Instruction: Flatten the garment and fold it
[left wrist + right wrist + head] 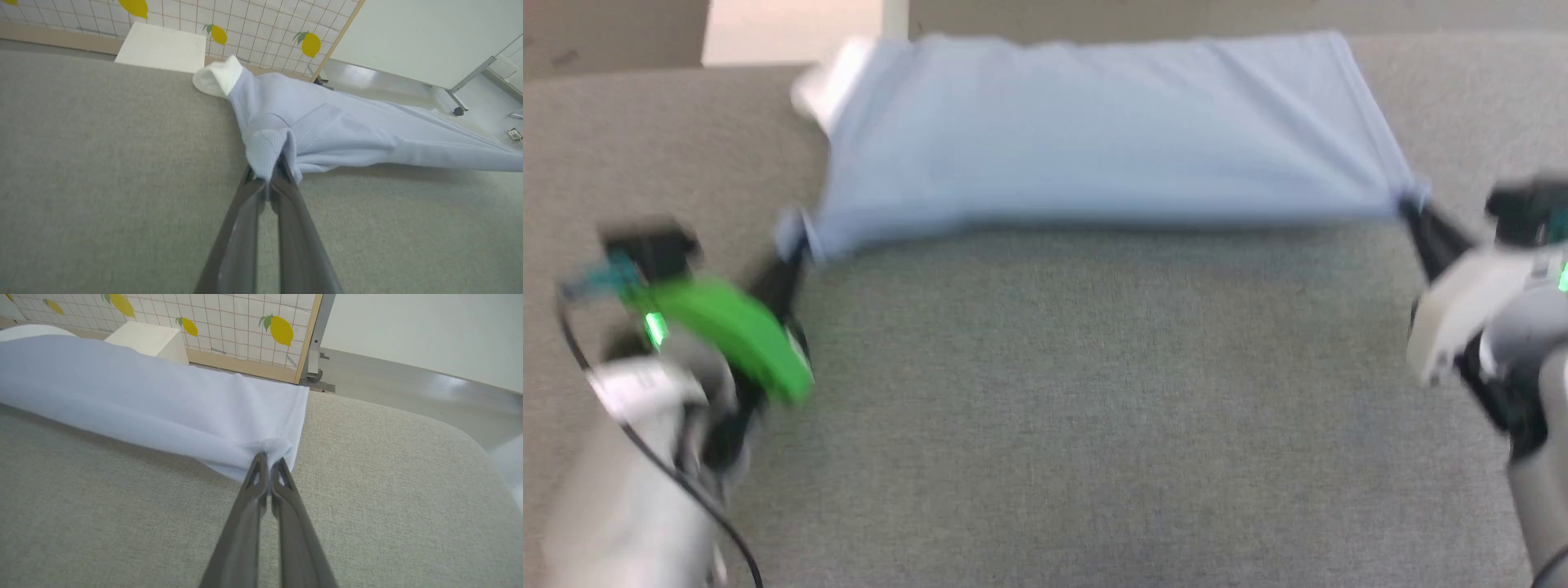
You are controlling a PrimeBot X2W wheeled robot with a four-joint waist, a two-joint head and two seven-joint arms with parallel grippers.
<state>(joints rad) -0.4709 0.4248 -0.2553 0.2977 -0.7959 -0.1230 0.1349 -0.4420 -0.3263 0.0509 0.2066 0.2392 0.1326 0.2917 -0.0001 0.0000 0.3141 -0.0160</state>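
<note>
Shirt: a light blue shirt point(1094, 139) was spread wide over the far part of the bench point(1094, 408), its long side running left to right.
Near edge: it was pulled into a straight line between the two tools and raised off the bench, with a band of shadow on the grey cloth under it.
White part: a white fold point(837, 73) stuck out at the shirt's far left corner, lifted off the bench.
Left tool: the left tool point(796, 245) was pinched tight on the shirt's near left corner; in the left wrist view, ribbed blue fabric bunched over the meeting fingertips point(261, 183).
Right tool: the right tool point(1409, 204) was clamped on the near right corner; in the right wrist view, a small wad of cloth sat just past the closed fingers point(257, 469), and the hemmed side edge ran away from them.
Arms: the left arm carried a bright green cover point(735, 335); the head view was blurred.
Bench: it was covered in grey woven cloth, with a rounded corner to the right of the right tool.
Beyond the bench: a white box point(163, 47) stood before a tiled screen printed with lemons point(261, 24), with a glossy pale floor point(408, 379) beside it.
</note>
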